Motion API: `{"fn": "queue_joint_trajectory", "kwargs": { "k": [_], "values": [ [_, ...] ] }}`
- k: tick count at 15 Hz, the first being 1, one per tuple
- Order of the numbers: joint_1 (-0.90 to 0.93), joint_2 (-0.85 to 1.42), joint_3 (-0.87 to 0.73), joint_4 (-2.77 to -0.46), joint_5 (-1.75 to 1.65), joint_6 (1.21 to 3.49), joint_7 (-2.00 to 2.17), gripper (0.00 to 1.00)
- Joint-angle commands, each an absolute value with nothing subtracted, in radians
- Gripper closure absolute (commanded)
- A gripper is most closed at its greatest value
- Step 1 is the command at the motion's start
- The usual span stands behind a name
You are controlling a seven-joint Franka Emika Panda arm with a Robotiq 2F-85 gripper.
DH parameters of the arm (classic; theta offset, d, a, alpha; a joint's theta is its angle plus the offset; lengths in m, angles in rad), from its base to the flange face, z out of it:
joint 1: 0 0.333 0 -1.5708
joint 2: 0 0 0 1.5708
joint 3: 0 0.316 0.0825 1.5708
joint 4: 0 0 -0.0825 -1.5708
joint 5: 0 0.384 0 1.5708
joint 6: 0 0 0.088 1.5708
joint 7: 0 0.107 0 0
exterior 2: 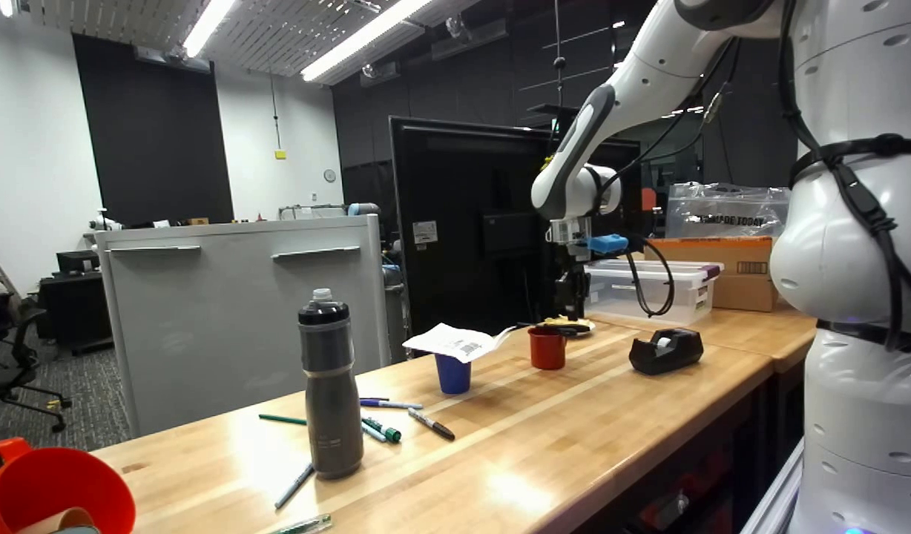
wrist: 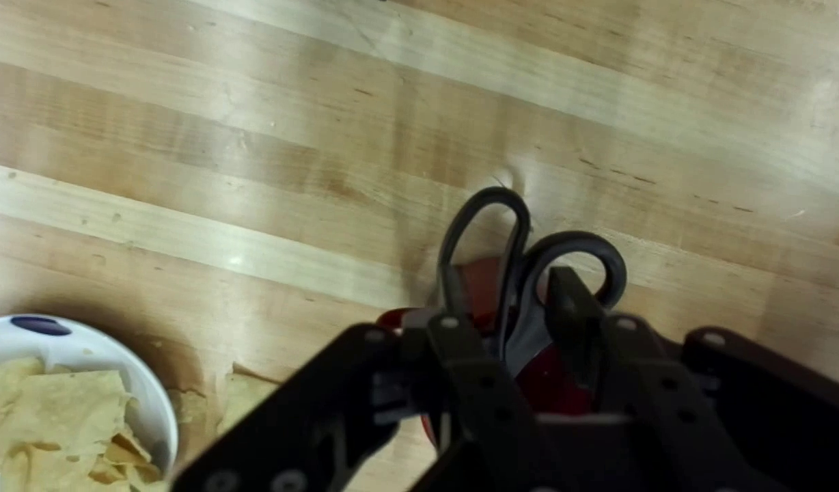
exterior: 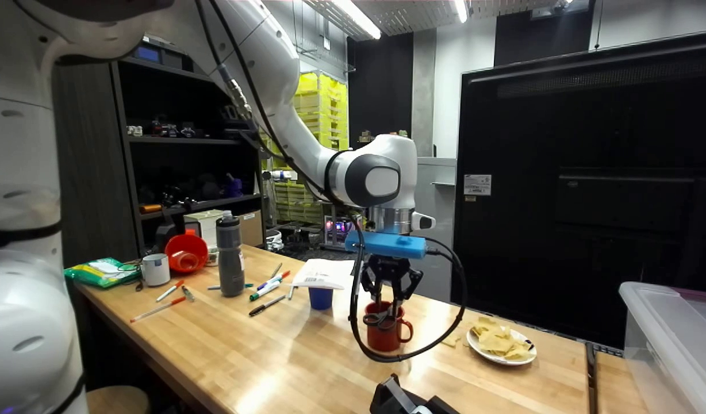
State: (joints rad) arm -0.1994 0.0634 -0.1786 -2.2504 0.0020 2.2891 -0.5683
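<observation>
Dark-handled scissors (wrist: 529, 335) lean in a red mug (exterior: 384, 338) on the wooden table. Their two loops stick out past the mug's rim, tilted rather than upright. Right above the mug, pointing down, is my gripper (exterior: 386, 309). In the wrist view its two fingers stand apart, with part of the scissors' handle in the gap of the gripper (wrist: 507, 281). One finger (wrist: 570, 307) overlaps the round loop; whether it touches it I cannot tell. The blades are hidden, and the gripper covers much of the mug in the wrist view. The scissors' loops (exterior 2: 574, 329) also show in an exterior view.
A white plate (wrist: 143, 372) of chips lies close to the mug, with loose chips beside it. A blue cup (exterior 2: 453, 374) topped with paper (exterior 2: 452, 341), a tape dispenser (exterior 2: 665, 351), a grey bottle (exterior: 231, 261) and several pens share the table. A cable loop (exterior: 461, 282) hangs round the gripper.
</observation>
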Motion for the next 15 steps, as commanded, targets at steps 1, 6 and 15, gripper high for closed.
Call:
{"fn": "queue_joint_trajectory", "kwargs": {
  "k": [1,6,15],
  "values": [
    [-0.186,0.067,-0.164,-2.241,-0.027,2.275,-0.524,0.63],
    [-0.177,0.087,-0.152,-2.233,-0.053,2.27,-0.484,0.64],
    [-0.183,0.125,-0.152,-2.213,-0.064,2.242,-0.443,0.55]
  ]
}}
